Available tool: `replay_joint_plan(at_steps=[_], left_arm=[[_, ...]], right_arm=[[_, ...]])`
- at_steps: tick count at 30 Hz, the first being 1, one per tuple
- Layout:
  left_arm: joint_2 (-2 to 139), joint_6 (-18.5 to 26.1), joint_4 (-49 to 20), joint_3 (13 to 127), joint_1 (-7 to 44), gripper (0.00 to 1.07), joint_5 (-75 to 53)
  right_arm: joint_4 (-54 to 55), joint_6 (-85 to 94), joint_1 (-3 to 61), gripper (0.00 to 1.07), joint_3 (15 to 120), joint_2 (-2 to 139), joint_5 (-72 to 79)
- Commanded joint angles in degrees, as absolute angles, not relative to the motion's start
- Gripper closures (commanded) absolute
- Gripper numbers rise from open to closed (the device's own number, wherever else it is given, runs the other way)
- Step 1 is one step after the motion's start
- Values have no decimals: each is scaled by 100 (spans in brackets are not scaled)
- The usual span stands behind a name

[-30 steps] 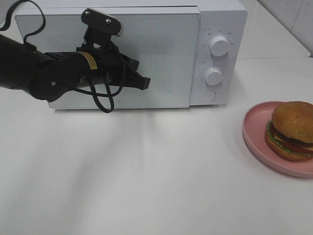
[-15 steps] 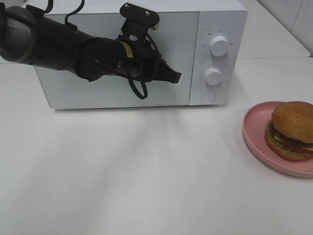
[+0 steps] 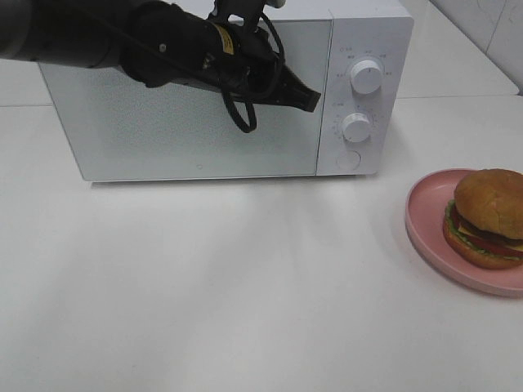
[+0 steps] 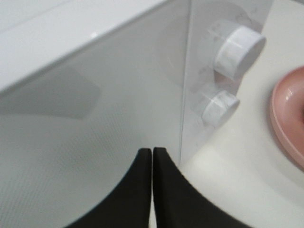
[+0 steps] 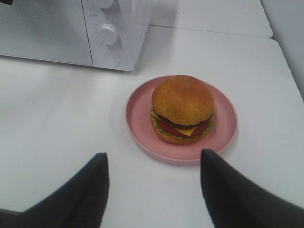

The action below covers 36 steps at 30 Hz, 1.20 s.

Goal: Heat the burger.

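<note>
door: our left claw (image 3: 309, 100) is pinched shut, tip by the closed microwave (image 3: 245, 139) door edge, we think to open it | right claw (image 5: 153, 183) wide, holding nothing | burger (image 3: 489, 217) waits on pink plate (image 3: 425, 214) on worktop (image 3: 245, 294)

Counter (image 3: 245, 310): plain white, smooth, matte; fills most of the exterior view.
Wall (image 3: 482, 24): white tiles behind the counter's far right corner.
Light: soft and even, with faint grey shadows on the counter.
</note>
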State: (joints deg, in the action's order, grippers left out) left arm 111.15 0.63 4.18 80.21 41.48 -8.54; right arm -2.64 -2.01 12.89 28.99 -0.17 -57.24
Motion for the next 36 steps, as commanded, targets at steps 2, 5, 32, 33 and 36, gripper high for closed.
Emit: replay_joint_plan(at_steps=[2,5,32,33,36], left_arm=[[10651,74,464,8062,4211,106,-2108],[10262,74,498,8062,4211,106,-3151],[8789,-728,922,7746,1879,106,-7277],[8594,-739,922,7575,1541,106,-7277],[8256,-739,922,7282,1094,106,-7277]], right_arm=[[-264,-166,1278,55,2899,-74,-5678],[-264,-166,1278,55,2899,-74,-5678],[-264,-166,1278,55,2899,-74,-5678],[-264,-166,1278,55,2899,-74,-5678],[-264,-166,1278,55,2899,-74,-5678]])
